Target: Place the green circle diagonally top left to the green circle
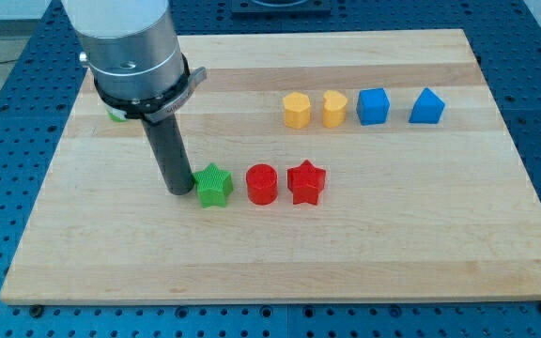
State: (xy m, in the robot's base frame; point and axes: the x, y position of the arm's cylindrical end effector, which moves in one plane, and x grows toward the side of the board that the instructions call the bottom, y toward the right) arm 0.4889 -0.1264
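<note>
My tip (178, 191) rests on the board just to the left of a green star block (213, 184), touching or nearly touching its left side. A small piece of a green block (115, 115) shows at the view's upper left, mostly hidden behind the arm's silver body (130, 42); its shape cannot be made out. No other green block is in view.
A red cylinder (262, 183) and a red star (306, 182) stand in a row right of the green star. Further up are a yellow hexagon (296, 109), a yellow heart (334, 108), a blue cube (373, 105) and a blue triangular block (427, 106). The wooden board (280, 263) lies on a blue table.
</note>
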